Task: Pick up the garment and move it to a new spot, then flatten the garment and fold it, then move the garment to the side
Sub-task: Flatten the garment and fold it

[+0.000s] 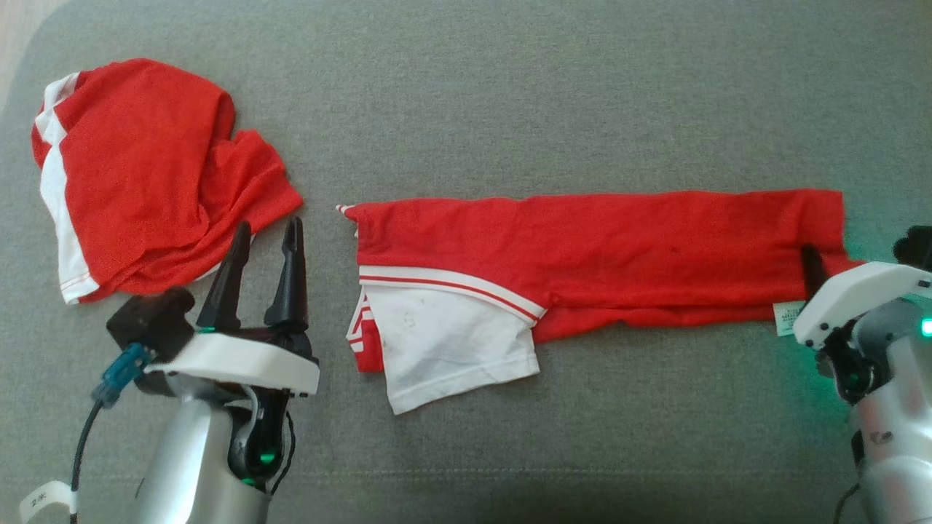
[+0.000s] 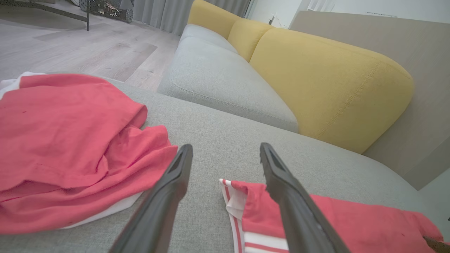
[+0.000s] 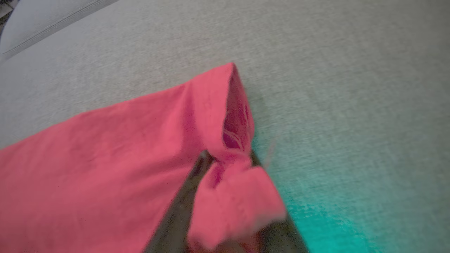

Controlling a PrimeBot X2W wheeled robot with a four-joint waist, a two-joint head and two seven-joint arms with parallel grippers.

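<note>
Right fingers straddle the garment corner, clamped or not I cannot tell, left fingers apart; best pinch every layer.

Soft, even daylight covers the grey sofa seat in the head view, and the red garment casts only thin shadows. A green lamp on the right arm tints the seat nearby. The right wrist view is motion-blurred; the left wrist view is sharp, bowed at its edges
</note>
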